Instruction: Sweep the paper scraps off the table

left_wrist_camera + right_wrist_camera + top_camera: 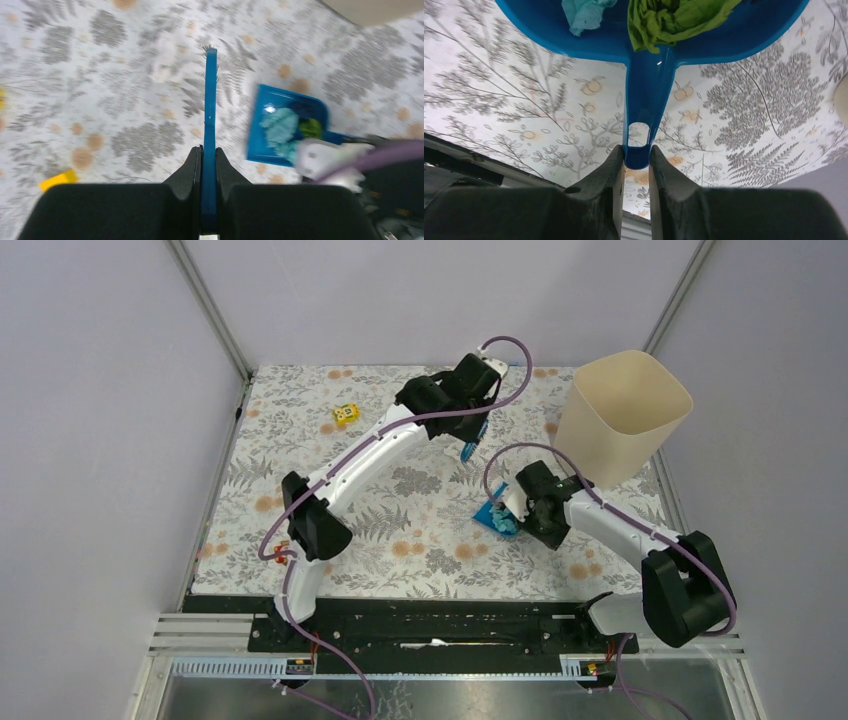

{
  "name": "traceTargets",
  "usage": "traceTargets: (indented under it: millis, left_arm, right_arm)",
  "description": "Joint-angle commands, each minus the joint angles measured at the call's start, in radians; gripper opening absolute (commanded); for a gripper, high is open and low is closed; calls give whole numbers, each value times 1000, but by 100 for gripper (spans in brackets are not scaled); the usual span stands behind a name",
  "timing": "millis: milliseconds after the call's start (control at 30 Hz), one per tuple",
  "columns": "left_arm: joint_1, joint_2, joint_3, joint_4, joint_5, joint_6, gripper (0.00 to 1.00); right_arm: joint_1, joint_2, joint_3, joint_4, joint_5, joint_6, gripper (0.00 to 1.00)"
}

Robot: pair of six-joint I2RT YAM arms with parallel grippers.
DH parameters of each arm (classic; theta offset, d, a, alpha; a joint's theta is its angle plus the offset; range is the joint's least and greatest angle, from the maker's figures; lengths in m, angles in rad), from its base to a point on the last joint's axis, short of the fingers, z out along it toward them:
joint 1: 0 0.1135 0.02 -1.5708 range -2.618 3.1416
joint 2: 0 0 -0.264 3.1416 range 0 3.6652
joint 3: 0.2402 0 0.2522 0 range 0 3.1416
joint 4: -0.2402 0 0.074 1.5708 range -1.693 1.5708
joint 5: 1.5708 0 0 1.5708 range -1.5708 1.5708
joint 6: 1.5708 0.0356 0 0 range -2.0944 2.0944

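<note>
The paper scraps (659,20) lay in the blue dustpan (644,87), just beyond the right fingers (610,172) clenched on its handle; the left fingers (189,172) clamped the blue brush (210,100).

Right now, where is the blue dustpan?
The dustpan is right of centre in the top view, held by the right gripper, near the beige bin.

Both jaws clamped; left arm (370,455) stretched far.

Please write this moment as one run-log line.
left gripper: shut on brush | right gripper: shut on dustpan handle | paper scraps: in dustpan | bin: far right
</note>
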Motion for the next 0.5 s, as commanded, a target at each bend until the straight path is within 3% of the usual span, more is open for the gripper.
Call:
traceTargets:
  millis: [0, 200, 467]
  left_arm:
    - [48, 7, -40, 130, -269, 139, 0]
    - [87, 188, 32, 212, -427, 304, 0]
    - [100, 341, 52, 235, -315, 381, 0]
  right_arm:
    - [-71, -25, 5, -55, 14, -36, 2]
    - [-109, 9, 41, -83, 36, -42, 2]
    - [-113, 62, 58, -83, 47, -20, 2]
